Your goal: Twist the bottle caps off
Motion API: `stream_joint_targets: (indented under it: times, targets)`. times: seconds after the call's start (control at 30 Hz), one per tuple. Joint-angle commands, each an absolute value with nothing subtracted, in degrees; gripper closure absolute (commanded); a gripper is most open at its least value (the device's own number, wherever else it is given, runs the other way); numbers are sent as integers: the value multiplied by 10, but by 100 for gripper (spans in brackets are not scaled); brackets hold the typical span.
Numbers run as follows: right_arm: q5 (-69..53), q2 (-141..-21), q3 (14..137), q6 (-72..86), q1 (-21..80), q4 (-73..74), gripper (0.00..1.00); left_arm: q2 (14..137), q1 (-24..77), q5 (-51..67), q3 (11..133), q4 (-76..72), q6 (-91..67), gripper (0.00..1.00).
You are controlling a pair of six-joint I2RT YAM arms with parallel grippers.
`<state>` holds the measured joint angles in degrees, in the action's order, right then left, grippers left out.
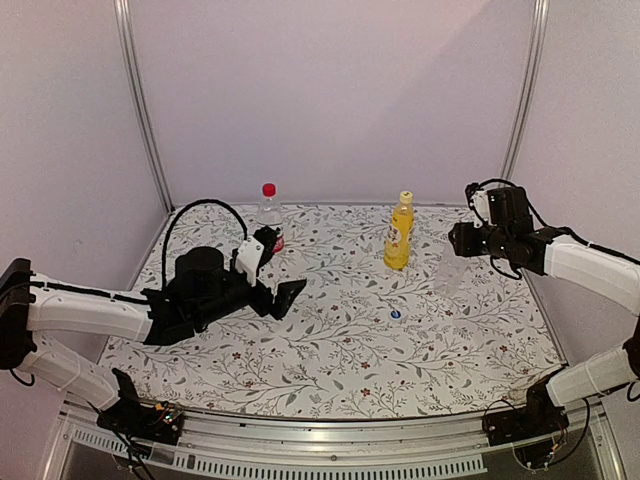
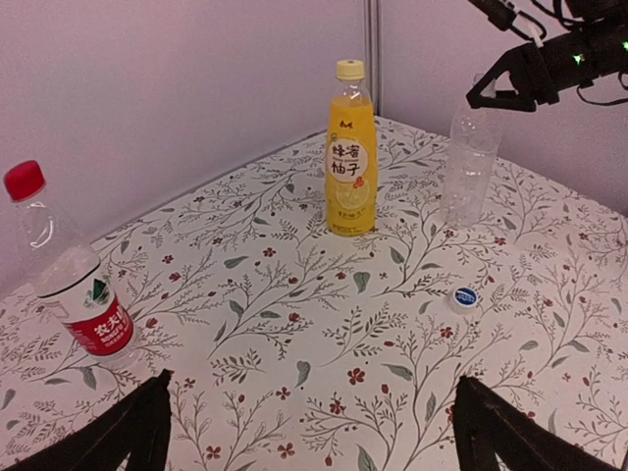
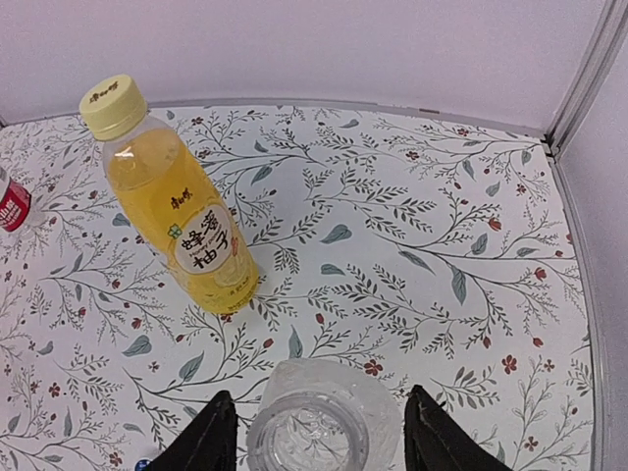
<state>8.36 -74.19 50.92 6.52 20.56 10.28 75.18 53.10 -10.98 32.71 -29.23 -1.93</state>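
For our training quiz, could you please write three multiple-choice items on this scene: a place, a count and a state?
1. Where is the blue cap? A) lying on the table B) screwed on a bottle C) held in a gripper
2. How many bottles have a cap on? A) one B) two C) three
3. How is the left gripper? A) open and empty B) shut on a cap C) shut on a bottle
Answers: 1 A: it lies alone on the patterned top. 2 B: the red cap and yellow cap are on, while the clear bottle has a bare mouth. 3 A: its fingers stand wide apart, nothing between.
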Motion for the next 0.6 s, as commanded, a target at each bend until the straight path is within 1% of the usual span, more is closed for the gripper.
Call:
stream_joint_targets:
  times: [0.0,0.1,0.2,0.23,0.43,0.57]
  targets:
    - [76,-730,520,61,216,114,35,750,535,-115,339,-294,-16,0]
    - [72,-729,545,56,223,125,22,751,535,-115,339,-294,-16,0]
    - [57,-731,581,48,230,138,5,751,534,-118,340,-292,-16,0]
    - [56,-734,598,44,235,142,2,751,534,-120,341,-291,-17,0]
    - [68,-785,703,15,241,171,1,747,529,-112,355,-265,-40,0]
    - [50,-844,766,14,242,189,6,741,529,-105,360,-258,-46,0]
